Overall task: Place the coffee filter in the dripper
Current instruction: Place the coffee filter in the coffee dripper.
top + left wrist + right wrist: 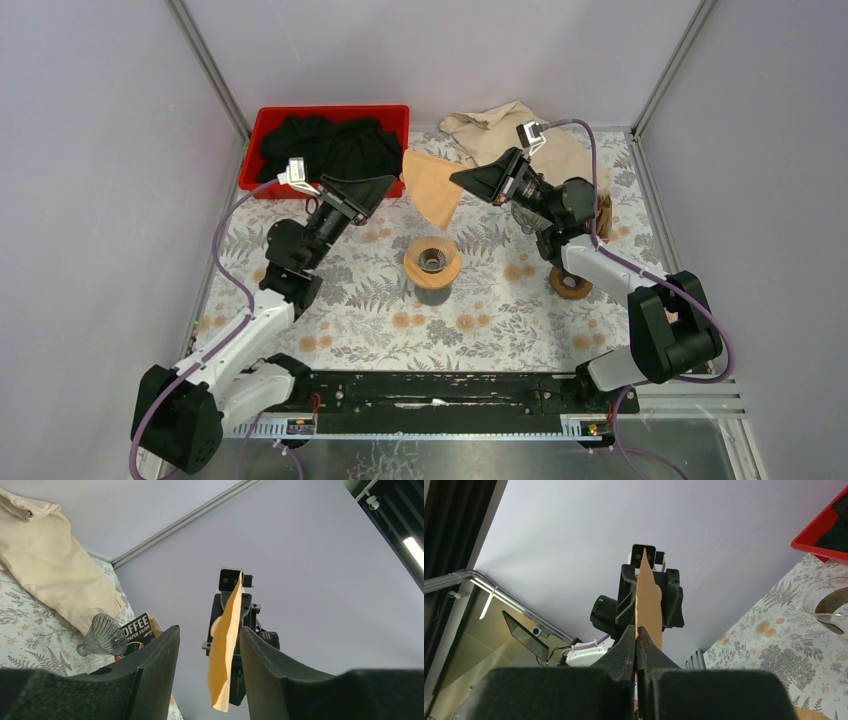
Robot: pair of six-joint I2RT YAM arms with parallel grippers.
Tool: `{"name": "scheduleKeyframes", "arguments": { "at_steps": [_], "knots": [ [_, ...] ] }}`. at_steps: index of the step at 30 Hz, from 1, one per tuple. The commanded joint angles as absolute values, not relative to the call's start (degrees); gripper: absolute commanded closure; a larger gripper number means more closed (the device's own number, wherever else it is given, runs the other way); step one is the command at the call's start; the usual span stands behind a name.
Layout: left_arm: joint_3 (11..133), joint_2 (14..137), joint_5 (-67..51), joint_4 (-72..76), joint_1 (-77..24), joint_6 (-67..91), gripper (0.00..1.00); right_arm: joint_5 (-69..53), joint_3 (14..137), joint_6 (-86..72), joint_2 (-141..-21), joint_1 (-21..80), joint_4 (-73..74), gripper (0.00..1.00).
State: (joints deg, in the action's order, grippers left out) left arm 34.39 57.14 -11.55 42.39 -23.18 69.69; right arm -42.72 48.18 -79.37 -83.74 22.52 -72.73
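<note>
Nearest the arm bases, the dripper (pixel 432 262) stands upright at the centre of the floral table cover (pixel 340 320), a wooden collar round its glass funnel. A wooden ring (pixel 570 283) lies flat to its right, well apart from it.

Above and beyond the dripper, the coffee filter (pixel 432 187) hangs in the air between the two grippers, clear of the table and not in the dripper. The right gripper (pixel 458 178) has it: the right wrist view shows the jaws pressed fully together on the lower edge of the paper, which stands edge-on above them. The left gripper (pixel 388 183) is level with the filter on the opposite side. Its jaws stand roughly half open, and the left wrist view shows the paper hanging edge-on in the gap, close to one finger (pixel 260 655) and clear of the other. Whether it touches the near finger cannot be told; the left gripper holds nothing clamped.

Beside the right arm, a fluted glass cone (pixel 102 635) sits on the cover, just beside a filter box (pixel 136 630).

At the far edge, a red bin (pixel 330 115) holds a black cloth (pixel 330 145). A beige cloth (pixel 510 135) lies crumpled to its right.
</note>
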Motion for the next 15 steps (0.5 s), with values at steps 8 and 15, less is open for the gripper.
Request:
{"name": "scheduleKeyframes", "arguments": {
  "at_steps": [8, 15],
  "knots": [
    [36.1, 59.5, -13.2, 45.6, -22.8, 68.5, 0.45, -43.6, 49.0, -79.6, -83.3, 23.0, -76.6, 1.0],
    [36.9, 61.2, -14.2, 46.2, -22.8, 68.6, 0.45, -43.9, 49.0, -79.6, -83.2, 23.0, -76.5, 1.0]
  ]
}}
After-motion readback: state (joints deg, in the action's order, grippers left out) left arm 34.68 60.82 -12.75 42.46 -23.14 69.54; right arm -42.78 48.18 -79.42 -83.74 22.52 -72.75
